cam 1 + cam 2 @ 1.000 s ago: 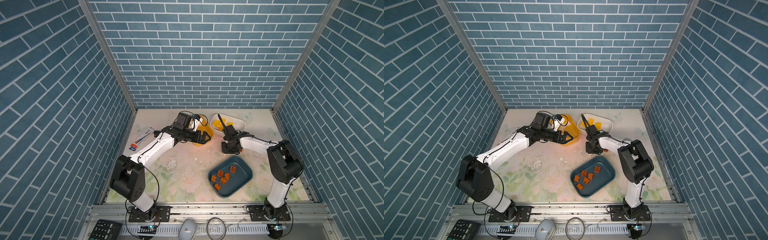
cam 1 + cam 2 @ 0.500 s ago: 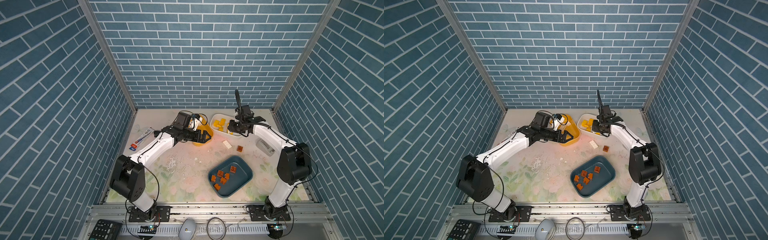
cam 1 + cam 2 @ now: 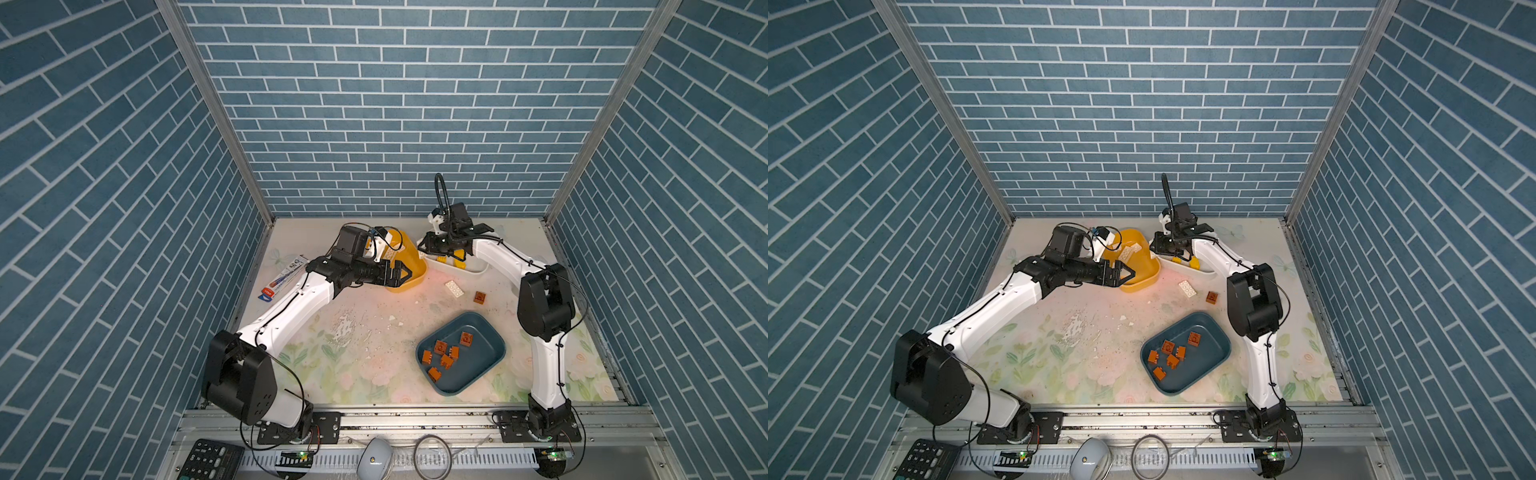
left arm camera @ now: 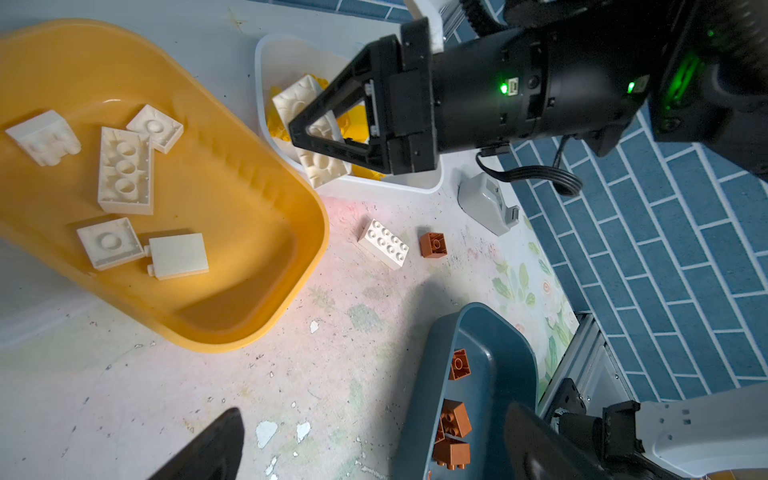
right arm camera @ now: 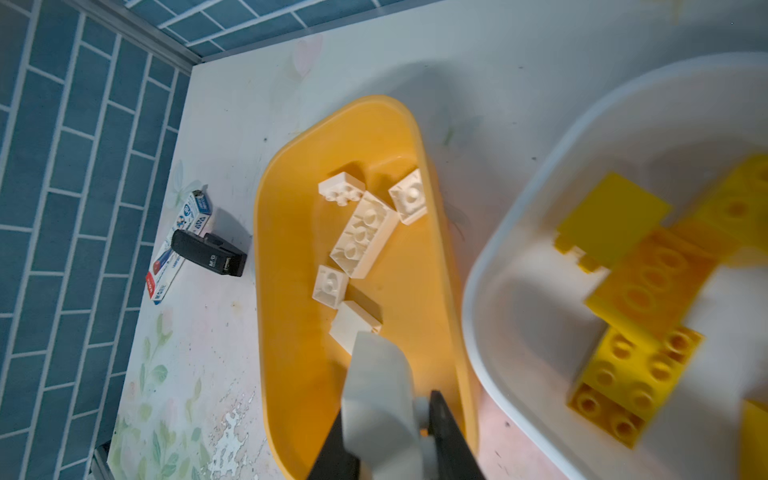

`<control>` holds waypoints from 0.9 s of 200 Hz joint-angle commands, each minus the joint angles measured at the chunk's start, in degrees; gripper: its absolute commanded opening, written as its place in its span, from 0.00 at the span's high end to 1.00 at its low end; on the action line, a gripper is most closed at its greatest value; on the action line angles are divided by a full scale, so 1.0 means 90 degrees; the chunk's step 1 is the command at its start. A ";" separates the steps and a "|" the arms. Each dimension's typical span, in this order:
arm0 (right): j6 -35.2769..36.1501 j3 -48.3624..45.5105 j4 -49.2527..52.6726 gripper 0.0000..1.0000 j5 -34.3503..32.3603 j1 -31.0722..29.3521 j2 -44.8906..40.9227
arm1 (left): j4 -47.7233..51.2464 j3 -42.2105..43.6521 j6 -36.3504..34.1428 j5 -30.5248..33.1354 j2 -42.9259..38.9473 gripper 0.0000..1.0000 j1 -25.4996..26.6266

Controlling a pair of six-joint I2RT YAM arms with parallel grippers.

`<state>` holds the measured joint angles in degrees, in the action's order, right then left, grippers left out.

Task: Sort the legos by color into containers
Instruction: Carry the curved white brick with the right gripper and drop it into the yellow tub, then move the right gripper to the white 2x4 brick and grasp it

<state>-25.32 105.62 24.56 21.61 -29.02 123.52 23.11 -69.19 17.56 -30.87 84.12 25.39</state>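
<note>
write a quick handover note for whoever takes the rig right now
Left tool: open, empty, by the mustard yellow plastic tub.
Right tool: shut on a white studded brick, above the white plastic tub.
Done: five white bricks in yellow tub, yellow bricks in white, six brown bricks in the dark teal tub.
Remaining: held brick; white 2x4 brick, small brown brick on table.

Toward the worktop's far edge, a mustard yellow plastic tub (image 3: 1147, 266) holds white bricks (image 3: 1128, 252), and the left gripper (image 3: 1128, 275) stands spread at its near rim. A white oblong studded brick (image 3: 1187, 288) and a small brown brick (image 3: 1212, 297) lie loose, near a dark teal plastic tub (image 3: 1213, 345) holding brown bricks (image 3: 1169, 353).
</note>
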 commanded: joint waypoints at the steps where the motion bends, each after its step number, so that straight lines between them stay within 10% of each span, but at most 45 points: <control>1: -0.0164 0.0532 -0.0086 0.83 0.0265 -0.0142 0.0617 | 0.0184 0.0123 -0.0044 0.0070 -0.0179 0.00 -0.0100; 80: 0.0254 0.2124 0.0792 0.54 0.0062 -0.0341 0.1556 | 0.0137 0.0315 -0.0006 0.0034 -0.0284 0.00 -0.0167; 180: 0.2156 -0.2172 0.1833 0.45 -0.1095 0.0346 -0.1988 | 0.0033 0.0271 0.0043 -0.0189 -0.0176 0.00 -0.0184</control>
<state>-12.75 92.51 36.58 16.03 -27.40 108.79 23.68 -66.81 17.63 -31.33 82.50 24.23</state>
